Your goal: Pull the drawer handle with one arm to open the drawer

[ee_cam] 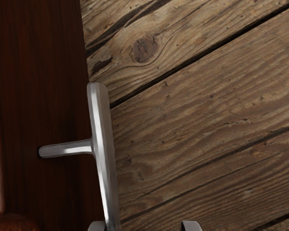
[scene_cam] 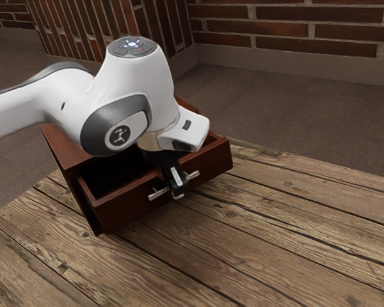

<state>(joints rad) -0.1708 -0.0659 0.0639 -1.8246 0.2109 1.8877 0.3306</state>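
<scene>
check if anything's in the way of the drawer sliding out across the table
Nothing visible is. The handle already sits between the gripper's fingers, with nothing between them and it. The drawer is partly out, and the wooden table ahead of its front shows only bare planks.

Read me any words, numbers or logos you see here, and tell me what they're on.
No readable words or numbers anywhere.
Dark grey round cap on the white robot arm: a small white emblem, a symbol, not letters.
Red-brown wooden drawer, silver metal bar handle: unmarked.
</scene>
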